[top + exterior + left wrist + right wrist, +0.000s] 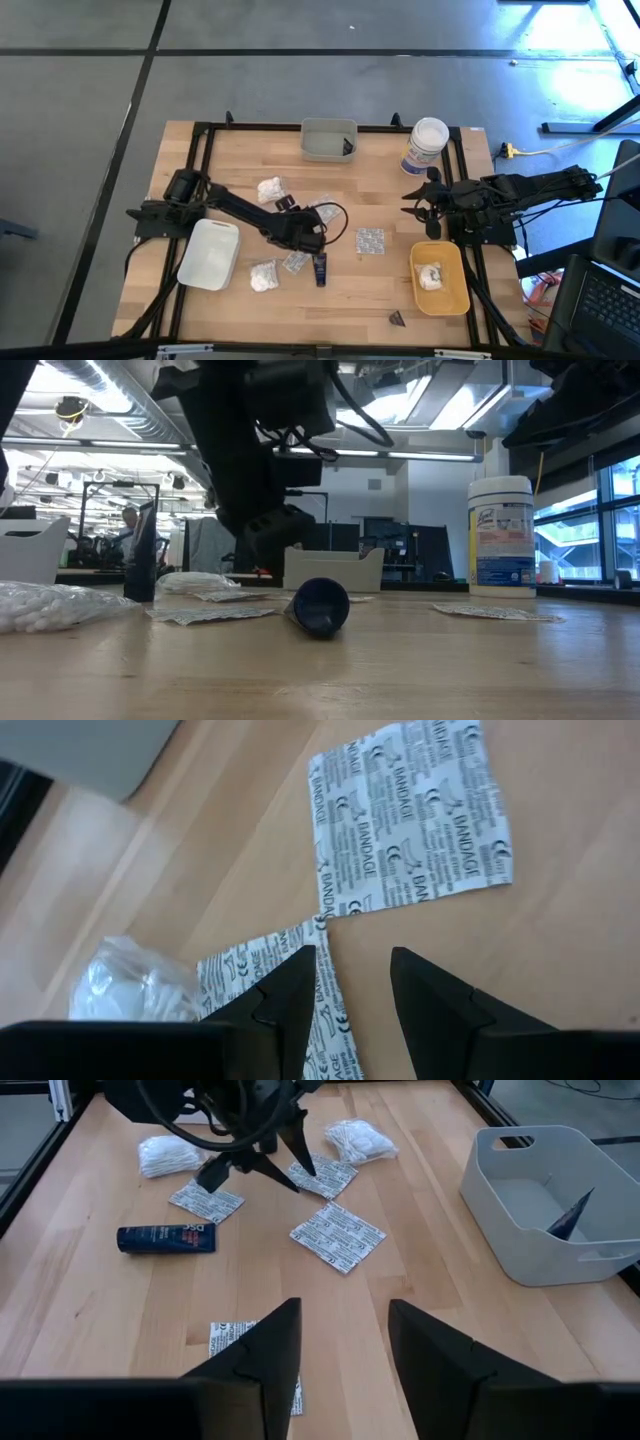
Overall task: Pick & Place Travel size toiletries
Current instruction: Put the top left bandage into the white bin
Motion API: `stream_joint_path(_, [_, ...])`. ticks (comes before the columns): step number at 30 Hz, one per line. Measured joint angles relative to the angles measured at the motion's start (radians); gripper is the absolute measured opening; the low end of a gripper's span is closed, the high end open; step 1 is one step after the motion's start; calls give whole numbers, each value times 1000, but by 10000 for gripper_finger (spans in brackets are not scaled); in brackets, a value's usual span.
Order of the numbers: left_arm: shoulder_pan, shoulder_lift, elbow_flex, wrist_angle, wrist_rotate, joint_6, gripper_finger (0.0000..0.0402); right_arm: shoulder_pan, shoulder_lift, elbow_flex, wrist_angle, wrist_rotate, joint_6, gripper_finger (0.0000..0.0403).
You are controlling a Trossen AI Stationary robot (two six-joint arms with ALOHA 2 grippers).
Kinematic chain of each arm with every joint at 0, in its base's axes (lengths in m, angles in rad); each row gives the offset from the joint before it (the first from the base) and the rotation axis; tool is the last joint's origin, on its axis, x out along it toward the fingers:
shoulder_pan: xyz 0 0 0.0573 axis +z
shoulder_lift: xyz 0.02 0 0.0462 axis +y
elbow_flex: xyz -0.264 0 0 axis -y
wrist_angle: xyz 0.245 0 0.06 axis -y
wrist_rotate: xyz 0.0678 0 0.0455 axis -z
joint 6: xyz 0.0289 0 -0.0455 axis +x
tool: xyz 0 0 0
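From left: we see the left tool (290, 1142) low over bandage packets (410, 815) at mid-bench (380, 290), fingers apart, holding nothing; a dark tube (166, 1238) lies beside. The right tool (425, 197) hovers near the jar (426, 146), parted, empty, above the yellow tray (455, 295) holding a white bundle (430, 277)

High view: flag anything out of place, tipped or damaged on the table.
One small dark cone lies tipped on its side near the front edge of the table, apart from the rest clustered mid-table. The dark tube also lies flat. Nothing looks spilled or damaged.
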Motion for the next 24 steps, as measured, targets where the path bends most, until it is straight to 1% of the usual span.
stream_joint_path(4, [10, 3, 0, -7, 20, -19, 129, 0, 0, 0, 0, 0, 0, 146])
stream_joint_path(8, [15, 37, 0, -7, 36, -2, 129, 0, 0, 0, 0, 0, 0, 138])
stream_joint_path(12, [19, 63, 0, -12, 20, -3, 129, 0, 0, 0, 0, 0, 0, 132])
stream_joint_path(18, [20, 69, 0, -56, -20, -9, 129, 0, 0, 0, 0, 0, 0, 123])
stream_joint_path(21, [24, 69, 0, -86, -23, -20, 129, 0, 0, 0, 0, 0, 0, 119])
stream_joint_path(24, [35, 69, 0, -89, 0, -19, 129, 0, 0, 0, 0, 0, 0, 115])
